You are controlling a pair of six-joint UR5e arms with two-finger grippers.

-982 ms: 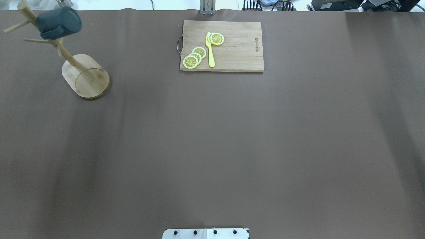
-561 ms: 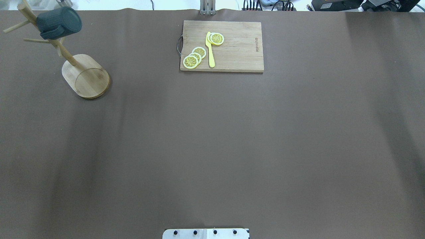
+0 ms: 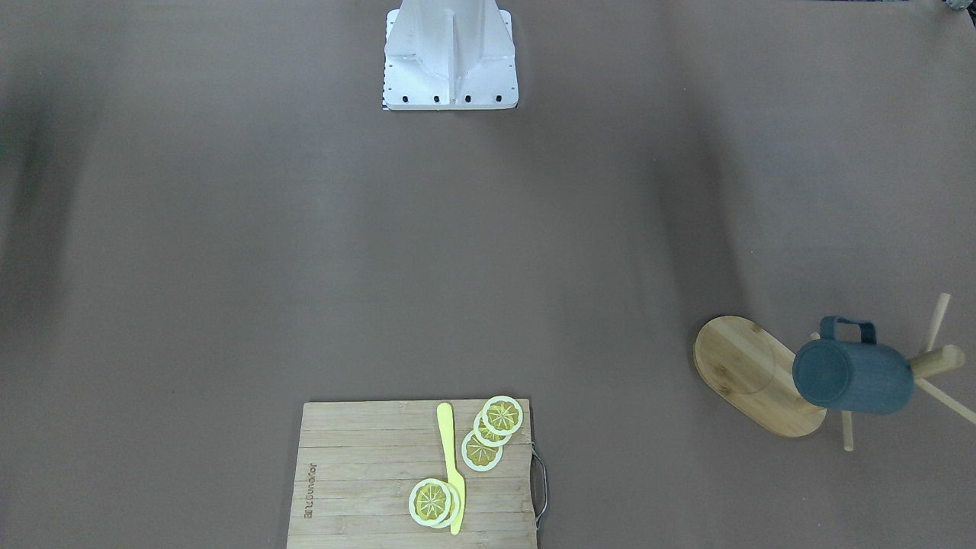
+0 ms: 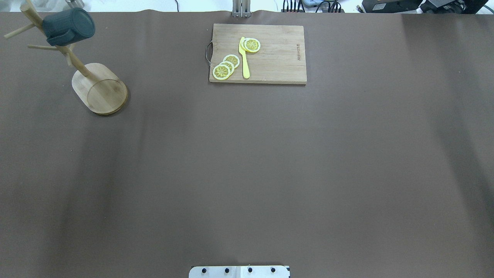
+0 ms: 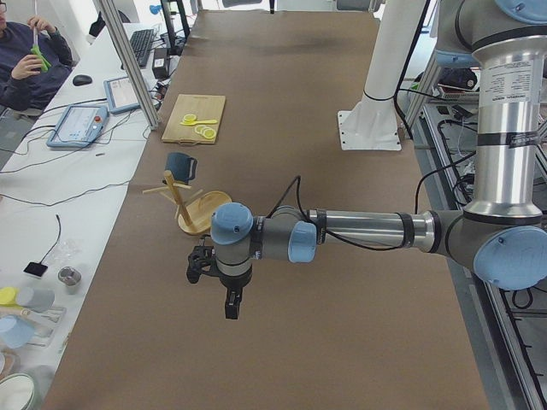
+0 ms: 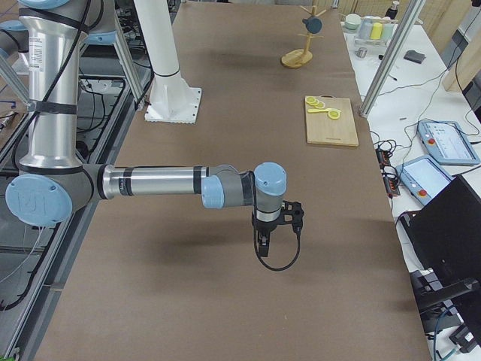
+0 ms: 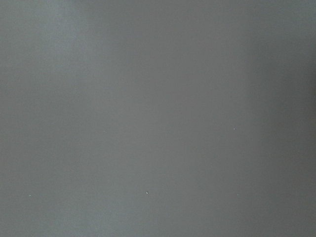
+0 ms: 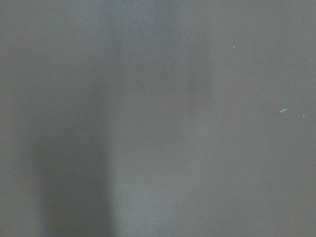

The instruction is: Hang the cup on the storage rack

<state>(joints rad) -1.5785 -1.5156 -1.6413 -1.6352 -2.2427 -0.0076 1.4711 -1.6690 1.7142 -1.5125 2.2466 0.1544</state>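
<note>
Hanging on an upper peg of the storage rack (image 4: 101,90), the cup (image 4: 68,26) could slide off if that rack gets bumped, though the left gripper (image 5: 231,303) and right gripper (image 6: 261,244), both empty but whether open or closed impossible to tell, hover well away from it.

Cutting board (image 3: 358,457): small burnt-in brand mark (image 3: 309,492) along one short edge, set sideways. Single word mostly in lowercase, then Chinese characters, letters too small to read in front-facing or overhead view.
Blue joint cap (image 6: 34,201) at shoulder of near arm, exterior right view: pale logo, letters not clear.
Nothing legible as word or number.
</note>
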